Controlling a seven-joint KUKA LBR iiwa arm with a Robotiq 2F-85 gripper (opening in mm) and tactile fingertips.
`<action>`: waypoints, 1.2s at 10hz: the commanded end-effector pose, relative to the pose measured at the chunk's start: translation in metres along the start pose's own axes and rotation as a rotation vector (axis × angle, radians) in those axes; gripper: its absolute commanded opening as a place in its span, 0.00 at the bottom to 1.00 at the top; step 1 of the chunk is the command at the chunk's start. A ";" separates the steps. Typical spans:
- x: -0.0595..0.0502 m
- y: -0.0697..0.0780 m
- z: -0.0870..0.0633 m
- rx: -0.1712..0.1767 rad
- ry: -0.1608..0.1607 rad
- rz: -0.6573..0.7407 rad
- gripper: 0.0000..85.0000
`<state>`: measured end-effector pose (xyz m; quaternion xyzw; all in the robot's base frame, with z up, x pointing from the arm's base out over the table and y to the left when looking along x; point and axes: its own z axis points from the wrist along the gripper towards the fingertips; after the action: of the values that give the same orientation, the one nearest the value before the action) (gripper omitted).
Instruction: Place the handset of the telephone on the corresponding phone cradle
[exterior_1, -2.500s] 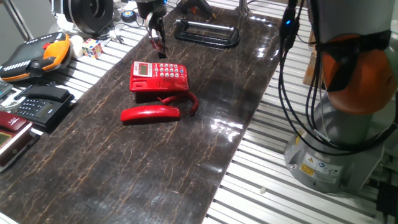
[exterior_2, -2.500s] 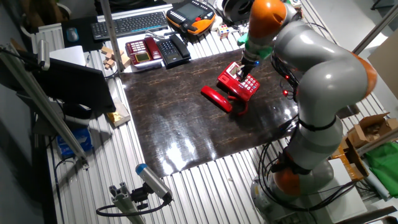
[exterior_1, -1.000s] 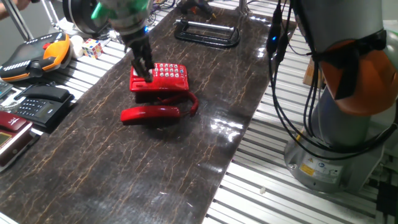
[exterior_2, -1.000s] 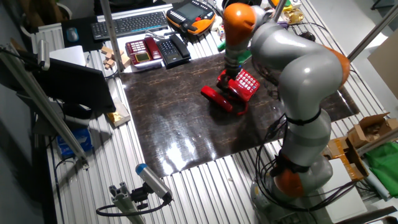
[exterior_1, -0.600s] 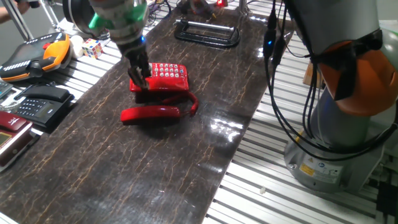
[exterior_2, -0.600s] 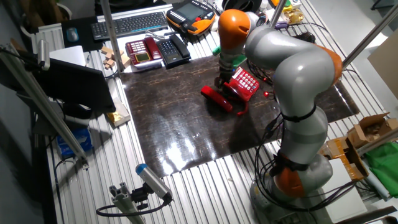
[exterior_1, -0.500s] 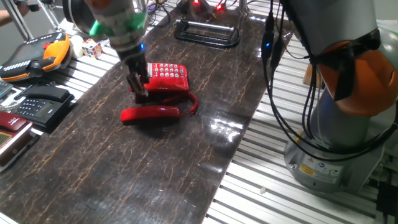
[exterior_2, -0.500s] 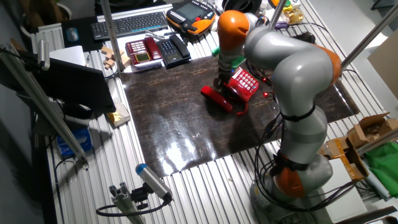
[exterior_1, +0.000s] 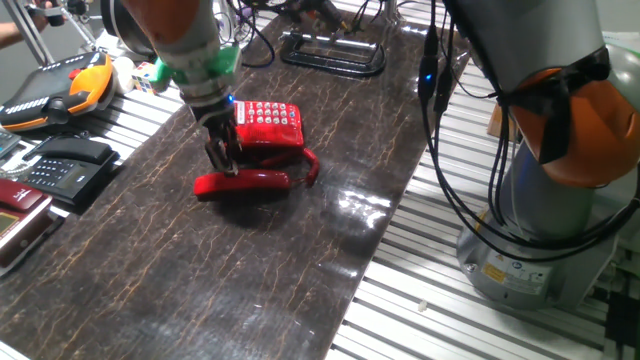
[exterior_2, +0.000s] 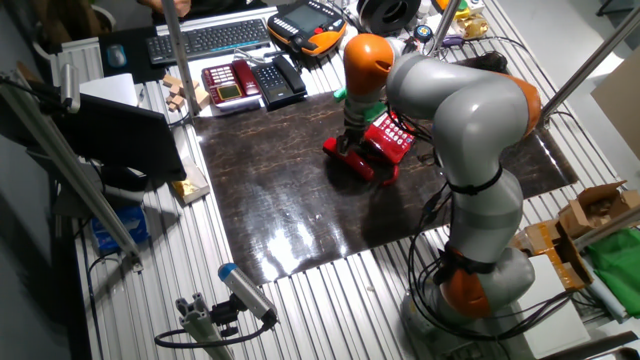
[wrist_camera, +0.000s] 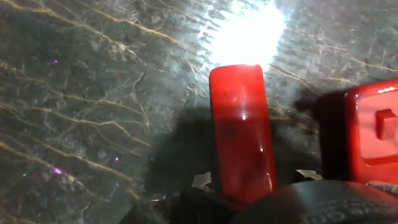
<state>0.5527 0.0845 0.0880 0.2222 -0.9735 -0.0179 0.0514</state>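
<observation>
The red handset (exterior_1: 245, 182) lies on the dark table, just in front of the red telephone, which is the phone cradle (exterior_1: 268, 124) with white buttons. A red coiled cord (exterior_1: 311, 165) joins them. My gripper (exterior_1: 222, 162) is down at the handset's left part, fingers pointing down and slightly apart, at or just above it. In the other fixed view the gripper (exterior_2: 350, 143) stands over the handset (exterior_2: 352, 161) beside the cradle (exterior_2: 392, 135). In the hand view the handset (wrist_camera: 242, 137) runs up the middle between my dark fingers (wrist_camera: 186, 208), with the cradle (wrist_camera: 373, 130) to the right.
A black desk phone (exterior_1: 60, 165) and an orange teach pendant (exterior_1: 60, 85) sit on the slatted bench at left. A colour cube (exterior_1: 150, 75) lies behind. A black bar frame (exterior_1: 335, 50) stands at the table's far end. The robot's base (exterior_1: 550, 200) is at right.
My gripper has moved from above the cradle's left edge forward and down to the handset. The handset and cradle have not moved.
</observation>
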 end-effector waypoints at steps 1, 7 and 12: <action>-0.001 0.001 0.004 0.001 -0.002 0.000 0.80; -0.003 -0.001 0.022 -0.004 0.002 -0.001 0.84; -0.002 -0.002 0.042 -0.009 -0.028 -0.002 0.82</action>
<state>0.5503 0.0834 0.0458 0.2229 -0.9738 -0.0250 0.0376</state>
